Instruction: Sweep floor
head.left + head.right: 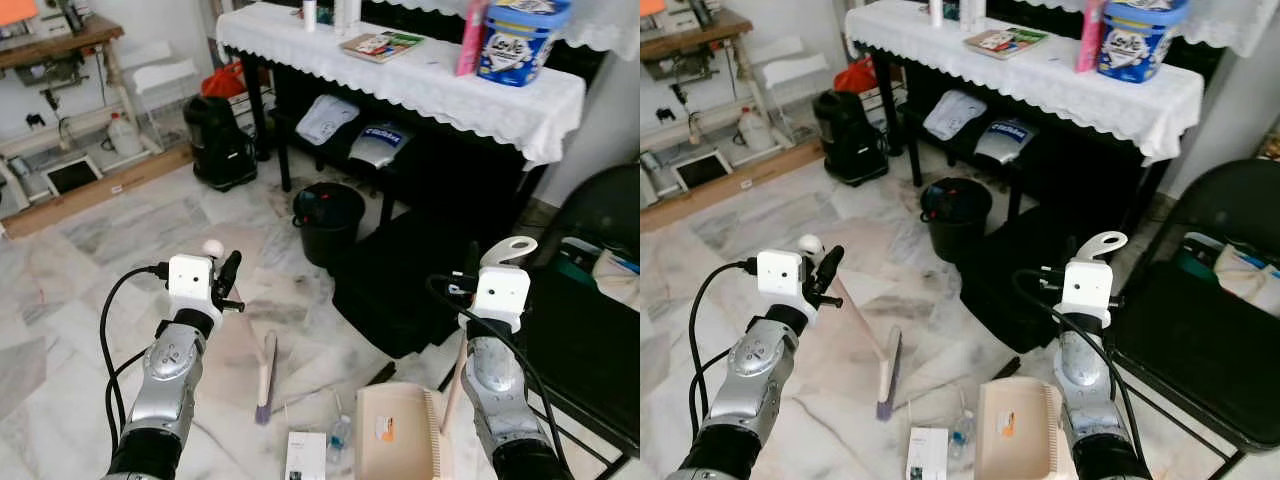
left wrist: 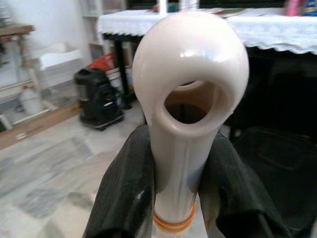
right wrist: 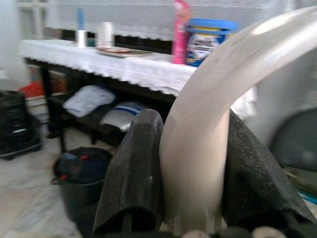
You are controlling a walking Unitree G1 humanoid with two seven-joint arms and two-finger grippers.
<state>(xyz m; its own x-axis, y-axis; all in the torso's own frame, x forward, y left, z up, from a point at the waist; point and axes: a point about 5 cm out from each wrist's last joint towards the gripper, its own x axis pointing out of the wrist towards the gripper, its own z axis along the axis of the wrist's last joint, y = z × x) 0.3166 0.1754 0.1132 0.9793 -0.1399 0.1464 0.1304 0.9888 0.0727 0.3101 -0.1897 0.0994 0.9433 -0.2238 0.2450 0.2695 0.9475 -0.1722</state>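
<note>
The broom [image 1: 264, 378] is standing with its purple bristle head on the marble floor [image 1: 130, 225] at about 6 o'clock in the head views, its pale handle slanting up toward 10 o'clock into the left end effector [image 2: 178, 178]. That end effector is clamping the handle just under its looped top, both black fingers [image 2: 124, 193] pressing against the cream shaft above an orange ring. The dustpan [image 1: 400, 432] is sitting at 5 o'clock of the broom head, just beside it, its toothed edge facing the right arm. Its pale handle is rising to a hooked loop, and the right end effector [image 3: 190, 168] is gripping that handle with both fingers [image 3: 136, 168] closed tight against it.

Near the bristles, at 6 o'clock, a small white carton [image 1: 305, 455] and a clear plastic bottle [image 1: 339, 438] are lying on the floor. A black bucket [image 1: 327, 220] is standing at 12 o'clock of the broom, well apart from it. Behind the bucket a counter [image 1: 420, 85] draped in a white lace cloth is carrying a book [image 1: 381, 45], a pink bottle [image 1: 470, 40] and a blue tub [image 1: 520, 40]. A black vacuum cleaner [image 1: 218, 140] is resting at 11 o'clock, and a black folding chair [image 1: 1210, 330] is standing at 3 o'clock beside the right arm.
</note>
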